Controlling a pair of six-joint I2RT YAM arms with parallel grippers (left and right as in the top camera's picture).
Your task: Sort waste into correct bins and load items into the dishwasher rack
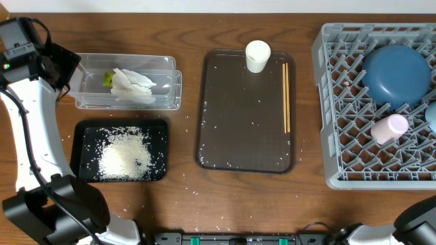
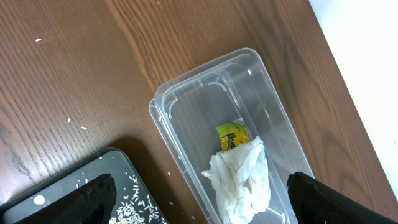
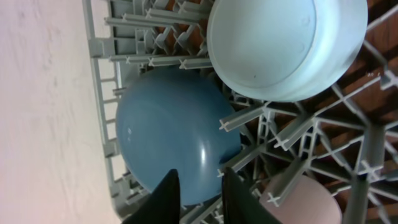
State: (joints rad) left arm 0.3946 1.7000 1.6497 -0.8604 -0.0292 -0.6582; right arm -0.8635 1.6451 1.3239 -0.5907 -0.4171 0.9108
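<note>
The clear tub (image 1: 163, 68) holds the crumpled tissue (image 1: 131, 86) and the snack wrapper (image 1: 107, 79); the left wrist view shows the tub (image 2: 186, 99), tissue (image 2: 242, 177) and wrapper (image 2: 232, 135). The black tray (image 1: 158, 133) holds the rice heap (image 1: 125, 156). My left gripper (image 1: 71, 68) (image 2: 200, 186) is wide open and empty above the tub's left end. The grey rack (image 1: 334, 102) holds the dark-blue dish (image 1: 396, 75) (image 3: 168, 130), the light-blue bowl (image 3: 280, 43) and the pink cup (image 1: 390, 128). My right gripper (image 3: 199, 177) hovers over the dish, fingers narrowly apart and empty.
The brown serving tray (image 1: 238, 116) sits mid-table with the white cup (image 1: 257, 56) at its far edge and the chopsticks (image 1: 286, 95) along its right side. Loose rice grains are scattered on the tray and the table around the black tray.
</note>
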